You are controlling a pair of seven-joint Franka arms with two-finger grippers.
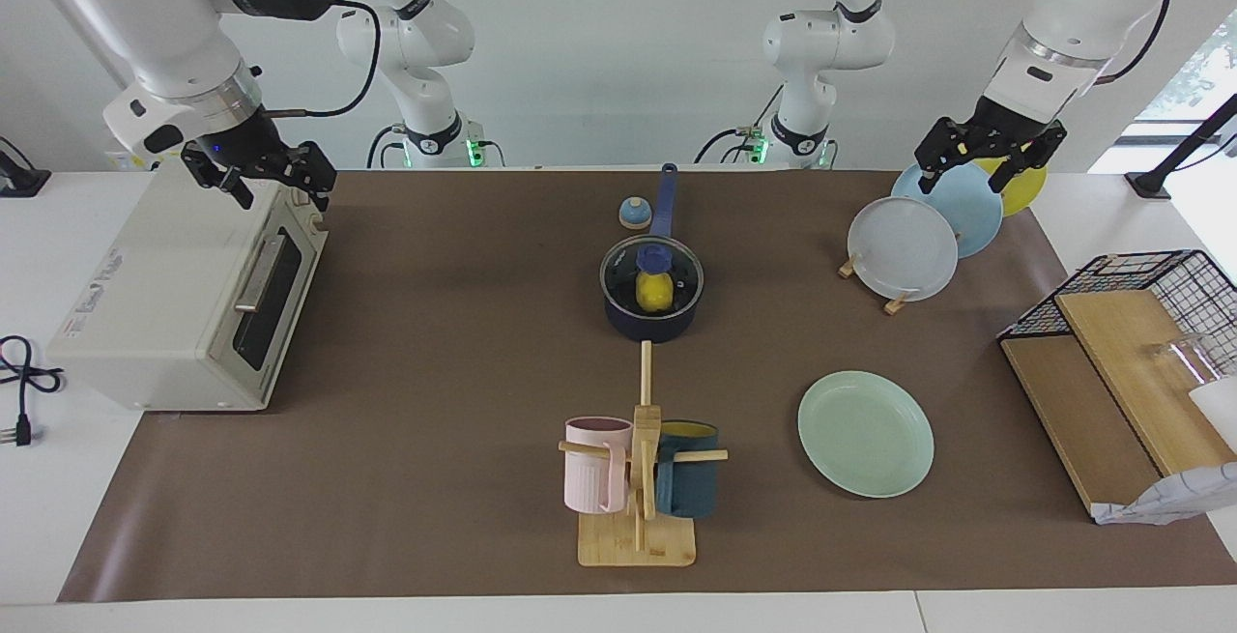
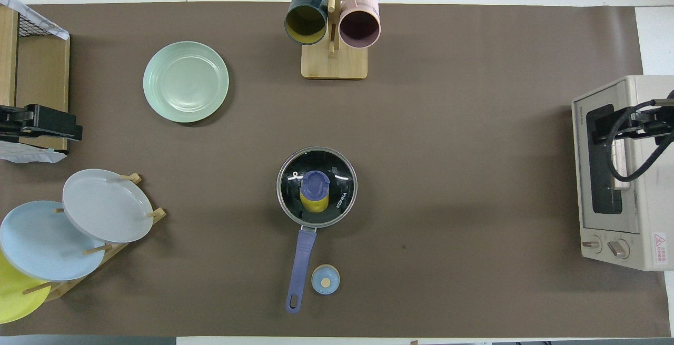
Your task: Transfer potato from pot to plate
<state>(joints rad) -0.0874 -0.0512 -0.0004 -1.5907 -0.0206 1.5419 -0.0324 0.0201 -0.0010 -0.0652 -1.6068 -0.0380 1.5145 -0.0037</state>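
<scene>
The navy pot (image 1: pixel 618 316) (image 2: pixel 283 197) stands mid-table, its long blue handle (image 1: pixel 665 200) pointing toward the robots. A glass lid with a blue knob (image 1: pixel 654 257) (image 2: pixel 315 182) covers it. The yellow potato (image 1: pixel 654 295) (image 2: pixel 314 204) shows through the lid, inside the pot. The mint-green plate (image 1: pixel 866 433) (image 2: pixel 186 81) lies bare, farther from the robots than the pot and toward the left arm's end. My left gripper (image 1: pixel 976 177) is open, raised near the plate rack. My right gripper (image 1: pixel 280 190) is open, raised over the toaster oven. Both arms wait.
A toaster oven (image 1: pixel 184 295) stands at the right arm's end. A mug tree (image 1: pixel 640 478) holds pink and teal mugs. A rack (image 1: pixel 875 285) holds grey-white, light blue and yellow plates. A small blue dome (image 1: pixel 633 213) sits beside the handle. A wire basket with boards (image 1: pixel 1131 362) stands at the left arm's end.
</scene>
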